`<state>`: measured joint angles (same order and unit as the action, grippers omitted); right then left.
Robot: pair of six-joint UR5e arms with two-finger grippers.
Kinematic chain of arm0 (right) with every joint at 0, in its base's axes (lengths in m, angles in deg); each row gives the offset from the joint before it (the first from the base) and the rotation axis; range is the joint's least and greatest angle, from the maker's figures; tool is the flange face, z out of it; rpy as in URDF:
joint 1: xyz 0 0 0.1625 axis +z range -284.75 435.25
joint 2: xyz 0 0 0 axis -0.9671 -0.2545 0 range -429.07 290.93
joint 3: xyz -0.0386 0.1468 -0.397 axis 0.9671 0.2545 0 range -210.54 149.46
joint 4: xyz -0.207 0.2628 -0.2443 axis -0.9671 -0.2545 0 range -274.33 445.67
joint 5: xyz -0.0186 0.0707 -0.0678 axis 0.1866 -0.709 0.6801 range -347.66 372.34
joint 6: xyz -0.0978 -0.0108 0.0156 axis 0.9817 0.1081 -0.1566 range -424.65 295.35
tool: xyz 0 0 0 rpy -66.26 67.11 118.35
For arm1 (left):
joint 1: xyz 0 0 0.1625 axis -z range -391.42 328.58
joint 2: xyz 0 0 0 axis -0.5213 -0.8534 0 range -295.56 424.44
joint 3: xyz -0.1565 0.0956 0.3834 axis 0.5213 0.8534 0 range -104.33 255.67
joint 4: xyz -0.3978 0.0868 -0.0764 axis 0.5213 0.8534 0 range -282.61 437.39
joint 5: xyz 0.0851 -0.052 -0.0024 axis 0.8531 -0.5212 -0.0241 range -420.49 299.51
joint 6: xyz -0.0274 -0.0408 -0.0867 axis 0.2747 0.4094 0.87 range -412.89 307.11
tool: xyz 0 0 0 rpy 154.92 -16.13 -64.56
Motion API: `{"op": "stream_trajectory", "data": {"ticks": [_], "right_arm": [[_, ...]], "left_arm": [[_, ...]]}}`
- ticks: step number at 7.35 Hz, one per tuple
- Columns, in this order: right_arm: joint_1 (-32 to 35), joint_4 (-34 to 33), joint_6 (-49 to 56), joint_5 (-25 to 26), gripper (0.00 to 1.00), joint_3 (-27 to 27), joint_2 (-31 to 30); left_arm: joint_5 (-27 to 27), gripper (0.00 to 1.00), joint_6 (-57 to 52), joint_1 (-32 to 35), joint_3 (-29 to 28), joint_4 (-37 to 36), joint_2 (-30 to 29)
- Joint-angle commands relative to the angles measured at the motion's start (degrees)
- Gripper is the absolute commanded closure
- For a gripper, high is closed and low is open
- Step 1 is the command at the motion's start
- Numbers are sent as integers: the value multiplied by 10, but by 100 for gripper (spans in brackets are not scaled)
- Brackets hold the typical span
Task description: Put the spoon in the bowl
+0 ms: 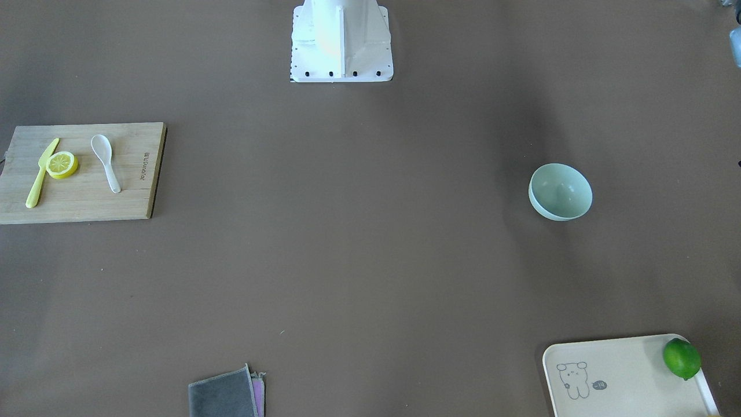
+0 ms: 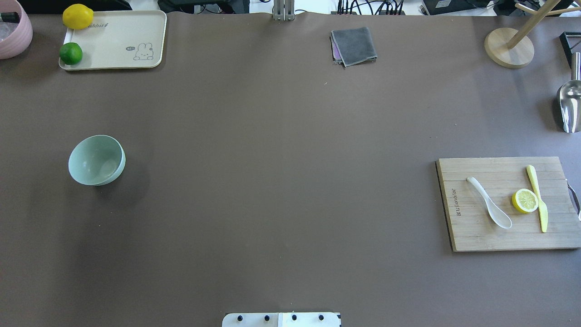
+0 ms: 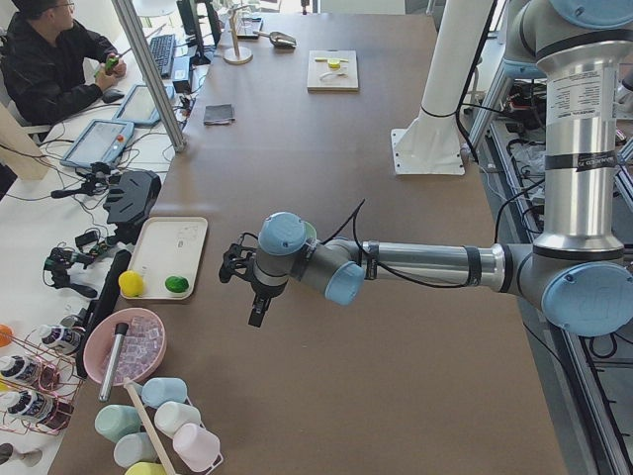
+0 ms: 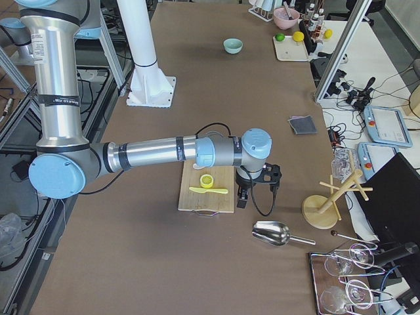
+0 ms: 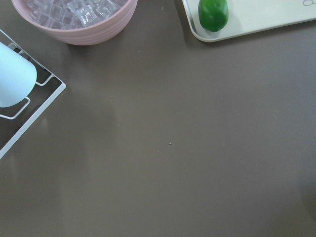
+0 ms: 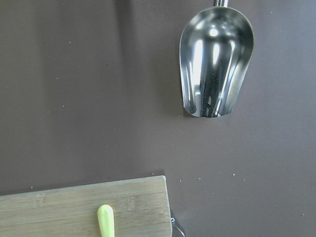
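The white spoon lies on a wooden cutting board, scoop toward the robot; it also shows in the overhead view. The mint-green bowl stands upright and empty at the other end of the table. My left gripper shows only in the exterior left view, hanging above the table near the bowl's end. My right gripper shows only in the exterior right view, just beyond the board's far edge. Both are wide open.
On the board lie a lemon slice and a yellow knife. A metal scoop and a wooden stand are beyond it. A tray with a lime, a pink bowl and a grey cloth are at the far edge.
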<state>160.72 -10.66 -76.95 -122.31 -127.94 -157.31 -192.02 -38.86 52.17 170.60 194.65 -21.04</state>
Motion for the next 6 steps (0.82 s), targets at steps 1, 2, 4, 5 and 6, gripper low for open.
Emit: {"op": "stream_trajectory", "data": {"ticks": [1, 2, 4, 5, 6], "right_arm": [[1, -5, 6, 1, 0, 0, -2], [2, -4, 6, 0, 0, -1, -1], [1, -2, 5, 0, 0, 0, -1], [1, 0, 5, -2, 0, -1, -2], [1, 0, 4, -2, 0, -2, -1]], "left_arm": [[3, 2, 36, -2, 0, -1, -7], [4, 2, 38, -3, -1, -1, -7], [4, 2, 38, -3, -2, -1, -7], [4, 2, 38, -3, -4, -1, -7], [4, 2, 38, -3, -5, -1, -7]]}}
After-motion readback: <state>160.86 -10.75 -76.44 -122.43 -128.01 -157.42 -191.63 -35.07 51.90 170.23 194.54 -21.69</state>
